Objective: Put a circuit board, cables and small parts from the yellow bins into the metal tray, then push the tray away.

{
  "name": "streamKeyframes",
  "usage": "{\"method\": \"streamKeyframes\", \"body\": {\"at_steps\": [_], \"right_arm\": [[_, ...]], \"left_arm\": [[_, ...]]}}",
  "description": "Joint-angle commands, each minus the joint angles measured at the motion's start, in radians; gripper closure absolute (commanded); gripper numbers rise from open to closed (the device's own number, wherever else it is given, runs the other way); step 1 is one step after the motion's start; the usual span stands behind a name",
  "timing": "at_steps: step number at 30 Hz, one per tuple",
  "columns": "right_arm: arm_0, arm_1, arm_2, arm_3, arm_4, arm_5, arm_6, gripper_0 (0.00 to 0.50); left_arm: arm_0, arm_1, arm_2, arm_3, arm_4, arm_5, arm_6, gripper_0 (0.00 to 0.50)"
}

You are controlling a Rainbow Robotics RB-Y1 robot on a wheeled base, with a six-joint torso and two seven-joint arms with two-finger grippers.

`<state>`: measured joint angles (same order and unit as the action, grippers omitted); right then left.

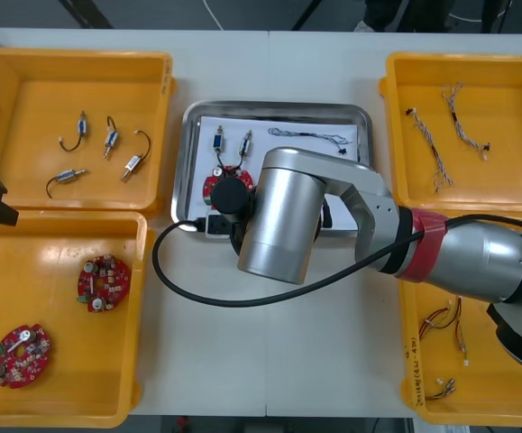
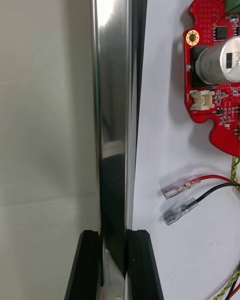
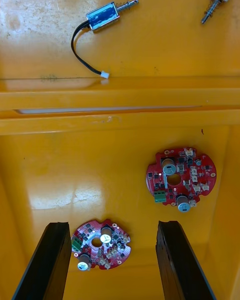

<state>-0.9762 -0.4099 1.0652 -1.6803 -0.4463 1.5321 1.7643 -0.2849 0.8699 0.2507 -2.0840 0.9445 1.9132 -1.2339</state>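
Silver arm [image 1: 279,216], red band [image 1: 420,245], black cable [image 1: 197,296]

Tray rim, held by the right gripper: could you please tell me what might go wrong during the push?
The right gripper grips the tray only by its thin rim, so it might slip or tilt it.
The board and cables lie loose near that rim and could slide.
The left gripper hangs open over a bin.

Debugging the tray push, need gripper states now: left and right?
Left gripper: open, above a yellow plastic bin.
Right gripper: shut on the shiny metal tray's rim.
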Motion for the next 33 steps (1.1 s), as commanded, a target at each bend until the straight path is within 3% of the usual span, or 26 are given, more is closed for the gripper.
{"method": "streamKeyframes", "body": {"at_steps": [1,17,26,33], "right_arm": [[-0.07,0.022,-0.001,0.008,-0.023,-0.026,-0.02,0.5],[-0.128,0.022,-0.001,0.097,-0.054,-0.093,0.003,0.5],[-0.171,0.02,0.004,0.178,-0.109,-0.164,0.034,0.5],[-0.214,0.014,0.061,0.221,-0.112,-0.231,0.049,0.5]], "left_arm": [[0.016,0.047,0.033,-0.03,0.008,0.007,-0.099,0.0],[0.016,0.047,0.033,-0.03,0.008,0.007,-0.099,0.0],[0.016,0.047,0.033,-0.03,0.008,0.007,-0.099,0.0],[0.016,0.047,0.033,-0.03,0.008,0.007,-0.099,0.0]]}}
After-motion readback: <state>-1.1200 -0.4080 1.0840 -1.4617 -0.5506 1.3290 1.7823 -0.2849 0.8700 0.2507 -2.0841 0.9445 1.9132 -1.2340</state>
